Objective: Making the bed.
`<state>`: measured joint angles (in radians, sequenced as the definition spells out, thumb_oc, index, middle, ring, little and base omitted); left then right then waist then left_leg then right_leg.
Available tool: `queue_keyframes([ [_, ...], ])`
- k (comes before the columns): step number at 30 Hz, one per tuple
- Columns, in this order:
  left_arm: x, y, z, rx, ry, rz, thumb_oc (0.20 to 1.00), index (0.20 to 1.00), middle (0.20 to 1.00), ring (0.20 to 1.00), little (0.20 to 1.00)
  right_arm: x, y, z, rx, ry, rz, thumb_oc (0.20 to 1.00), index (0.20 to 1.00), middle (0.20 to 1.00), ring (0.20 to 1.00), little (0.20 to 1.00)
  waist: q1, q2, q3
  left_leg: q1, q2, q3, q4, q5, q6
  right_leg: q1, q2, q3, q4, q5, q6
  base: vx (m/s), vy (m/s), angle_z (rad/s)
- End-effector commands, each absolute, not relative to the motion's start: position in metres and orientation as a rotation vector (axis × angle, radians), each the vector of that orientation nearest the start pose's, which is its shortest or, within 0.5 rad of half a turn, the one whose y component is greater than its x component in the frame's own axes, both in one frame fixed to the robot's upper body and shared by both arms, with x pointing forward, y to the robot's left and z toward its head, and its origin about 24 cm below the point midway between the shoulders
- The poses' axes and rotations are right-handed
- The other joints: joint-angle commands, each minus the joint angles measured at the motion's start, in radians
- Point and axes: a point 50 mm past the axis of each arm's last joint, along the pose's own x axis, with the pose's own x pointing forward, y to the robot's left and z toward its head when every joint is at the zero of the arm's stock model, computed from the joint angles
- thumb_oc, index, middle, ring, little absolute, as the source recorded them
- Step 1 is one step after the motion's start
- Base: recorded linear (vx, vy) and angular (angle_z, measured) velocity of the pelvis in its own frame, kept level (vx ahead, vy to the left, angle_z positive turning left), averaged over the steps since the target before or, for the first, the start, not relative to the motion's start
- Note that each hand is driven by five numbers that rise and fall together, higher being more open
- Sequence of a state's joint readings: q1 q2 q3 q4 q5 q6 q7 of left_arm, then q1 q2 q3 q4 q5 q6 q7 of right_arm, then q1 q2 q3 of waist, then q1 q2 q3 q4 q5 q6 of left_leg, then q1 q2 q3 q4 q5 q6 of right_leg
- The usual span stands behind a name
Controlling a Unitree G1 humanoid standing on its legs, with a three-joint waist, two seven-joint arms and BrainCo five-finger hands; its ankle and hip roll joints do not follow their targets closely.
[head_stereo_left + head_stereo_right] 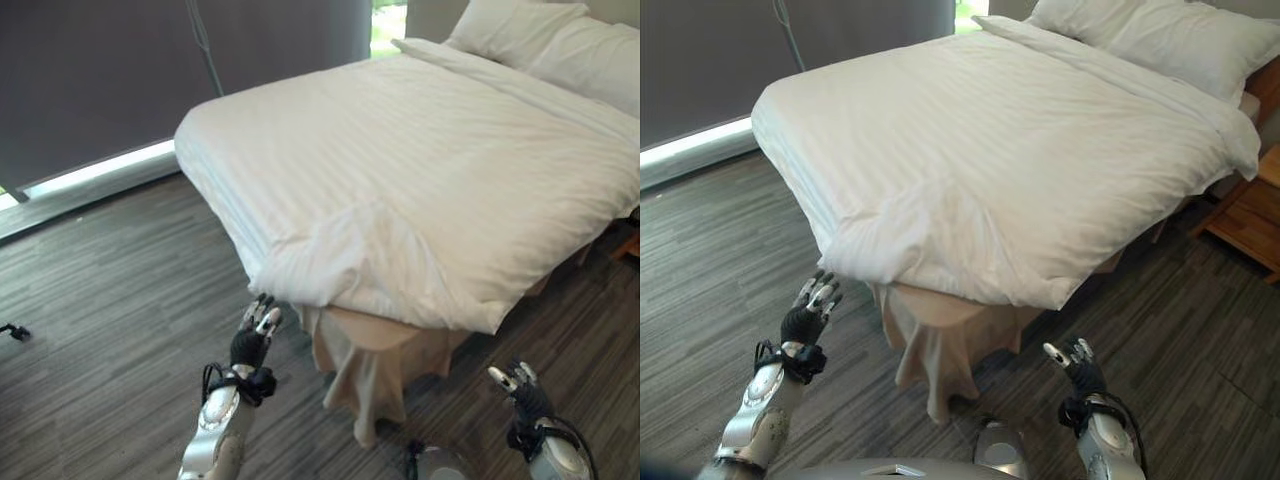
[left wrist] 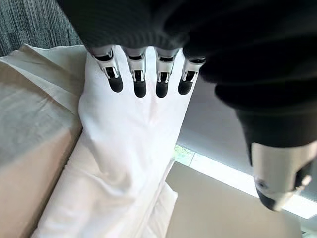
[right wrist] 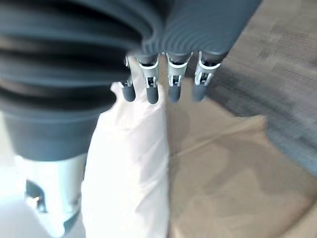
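At twelve o'clock from the robot's left hand [image 1: 256,334], the duvet [image 1: 420,190] corner hangs just beyond relaxed, empty fingers; its right hand [image 1: 520,388], also released, waits farther off at four o'clock.

Grey wood-grain floor [image 1: 100,300], dark blind [image 1: 90,70] with daylight beneath, perhaps a wooden nightstand [image 1: 1250,215]

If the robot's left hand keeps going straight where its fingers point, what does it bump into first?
Most likely the white duvet: the left hand points, open, at its drooping near corner. Depth is hard to judge.
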<state>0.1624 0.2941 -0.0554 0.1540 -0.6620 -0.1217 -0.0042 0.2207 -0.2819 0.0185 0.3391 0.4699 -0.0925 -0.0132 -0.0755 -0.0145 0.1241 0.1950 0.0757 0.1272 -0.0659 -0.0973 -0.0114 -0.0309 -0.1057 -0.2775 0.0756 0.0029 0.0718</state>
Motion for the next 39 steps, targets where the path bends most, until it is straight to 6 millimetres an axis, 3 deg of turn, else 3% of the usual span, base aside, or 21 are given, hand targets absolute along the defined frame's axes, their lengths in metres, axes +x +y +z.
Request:
queue_keyframes([
  [1,0.222,0.22,0.015,-0.382,0.039,0.097,1.0,1.0,1.0,1.0,1.0,0.197,-0.249,-0.03,0.086,0.298,-0.163,1.0,1.0,1.0,1.0,1.0,0.007,-0.01,-0.024,-0.034,-0.039,0.011,-0.009,0.065,-0.012,0.073,0.021,0.097,-0.102,0.027,0.048,0.11,-0.093,-0.21],
  [7,0.219,0.211,0.012,-0.408,0.059,0.078,1.0,1.0,1.0,1.0,1.0,0.199,-0.249,-0.025,0.139,0.263,-0.186,1.0,1.0,1.0,1.0,1.0,0.004,-0.012,-0.037,-0.032,-0.035,0.006,-0.019,0.07,-0.019,0.105,0.044,0.103,-0.155,0.026,0.042,0.07,-0.054,-0.03],
  [8,0.253,0.241,0.063,-0.251,-0.176,0.189,1.0,1.0,1.0,1.0,1.0,0.207,-0.234,-0.002,0.175,0.125,-0.161,1.0,1.0,1.0,1.0,1.0,0.006,-0.037,0.029,-0.077,-0.025,-0.004,-0.007,0.111,-0.013,-0.021,-0.109,0.099,0.019,0.085,0.109,0.1,-0.047,0.0],
  [13,0.22,0.261,0.032,-0.228,-0.047,0.339,1.0,1.0,1.0,1.0,1.0,0.217,-0.241,0.0,0.227,0.103,-0.209,1.0,1.0,1.0,1.0,1.0,0.047,-0.023,-0.012,-0.072,-0.019,-0.007,-0.021,0.108,-0.019,0.053,-0.092,0.051,-0.065,0.066,0.097,0.16,-0.027,0.02],
  [17,0.218,0.278,0.043,-0.101,-0.073,0.383,1.0,1.0,1.0,1.0,1.0,0.221,-0.24,0.003,0.218,0.097,-0.202,1.0,1.0,1.0,1.0,1.0,0.057,-0.021,-0.013,-0.077,-0.013,0.011,-0.021,0.102,-0.027,0.052,-0.096,0.025,-0.072,0.074,0.102,0.05,-0.019,0.01],
  [18,0.22,0.287,0.061,0.02,-0.126,0.37,1.0,1.0,1.0,1.0,1.0,0.22,-0.24,0.0,0.209,0.116,-0.184,1.0,1.0,1.0,1.0,1.0,0.06,-0.017,-0.021,-0.081,-0.012,0.015,-0.021,0.099,-0.031,0.061,-0.095,0.013,-0.083,0.073,0.103,0.05,-0.012,0.01],
  [19,0.22,0.287,0.061,0.021,-0.126,0.37,1.0,1.0,1.0,1.0,1.0,0.22,-0.24,0.0,0.209,0.116,-0.184,1.0,1.0,1.0,1.0,1.0,0.059,-0.018,-0.021,-0.081,-0.012,0.015,-0.021,0.099,-0.032,0.062,-0.095,0.013,-0.084,0.073,0.103,0.09,-0.014,0.02],
  [20,0.227,0.296,0.084,0.166,-0.186,0.36,1.0,1.0,1.0,1.0,1.0,0.219,-0.238,-0.002,0.209,0.127,-0.162,1.0,1.0,1.0,1.0,1.0,0.057,-0.012,-0.024,-0.08,-0.01,0.018,-0.021,0.097,-0.036,0.067,-0.095,0.006,-0.085,0.071,0.104,0.05,-0.004,0.05],
  [21,0.227,0.297,0.084,0.168,-0.187,0.36,1.0,1.0,1.0,1.0,1.0,0.219,-0.238,-0.002,0.21,0.127,-0.161,1.0,1.0,1.0,1.0,1.0,0.056,-0.013,-0.024,-0.08,-0.01,0.018,-0.021,0.097,-0.036,0.067,-0.094,0.006,-0.085,0.071,0.104,0.06,-0.005,0.04],
  [25,0.252,0.314,0.153,0.611,-0.341,0.346,1.0,1.0,1.0,1.0,1.0,0.213,-0.228,-0.009,0.215,0.159,-0.079,1.0,1.0,1.0,1.0,1.0,0.037,-0.003,-0.025,-0.077,-0.006,0.031,-0.021,0.09,-0.046,0.07,-0.091,0.015,-0.091,0.065,0.107,0.05,-0.004,-0.01],
  [26,0.253,0.314,0.153,0.612,-0.343,0.344,1.0,1.0,1.0,1.0,1.0,0.214,-0.227,-0.008,0.217,0.158,-0.08,1.0,1.0,1.0,1.0,1.0,0.04,-0.005,-0.024,-0.077,-0.006,0.032,-0.021,0.09,-0.046,0.07,-0.091,0.016,-0.092,0.066,0.107,0.05,-0.002,-0.06],
  [27,0.265,0.322,0.183,0.741,-0.388,0.357,1.0,1.0,1.0,1.0,1.0,0.21,-0.227,-0.01,0.213,0.172,-0.057,1.0,1.0,1.0,1.0,1.0,0.022,-0.002,-0.028,-0.076,-0.004,0.039,-0.021,0.088,-0.05,0.07,-0.089,0.023,-0.097,0.067,0.111,0.05,-0.006,-0.09],
  [34,0.31,0.343,0.231,0.769,-0.358,0.41,1.0,1.0,1.0,1.0,1.0,0.199,-0.233,-0.012,0.207,0.194,-0.067,1.0,1.0,1.0,1.0,1.0,-0.029,0.003,-0.02,-0.095,0.0,0.061,-0.021,0.089,-0.058,0.044,-0.08,0.041,-0.106,0.079,0.123,0.03,0.0,-0.15],
  [36,0.317,0.356,0.241,0.725,-0.32,0.445,1.0,1.0,1.0,1.0,1.0,0.193,-0.235,-0.018,0.251,0.222,-0.097,1.0,1.0,1.0,1.0,1.0,-0.057,0.002,-0.015,-0.112,0.005,0.082,-0.021,0.092,-0.064,0.021,-0.072,0.055,-0.12,0.092,0.129,0.0,0.006,-0.35],
  [39,0.323,0.36,0.252,0.762,-0.3,0.461,1.0,1.0,1.0,1.0,1.0,0.192,-0.237,-0.024,0.302,0.24,-0.134,1.0,1.0,1.0,1.0,1.0,-0.073,-0.003,-0.014,-0.133,0.013,0.097,-0.021,0.096,-0.07,-0.002,-0.065,0.069,-0.14,0.108,0.133,-0.03,0.001,-0.2],
])
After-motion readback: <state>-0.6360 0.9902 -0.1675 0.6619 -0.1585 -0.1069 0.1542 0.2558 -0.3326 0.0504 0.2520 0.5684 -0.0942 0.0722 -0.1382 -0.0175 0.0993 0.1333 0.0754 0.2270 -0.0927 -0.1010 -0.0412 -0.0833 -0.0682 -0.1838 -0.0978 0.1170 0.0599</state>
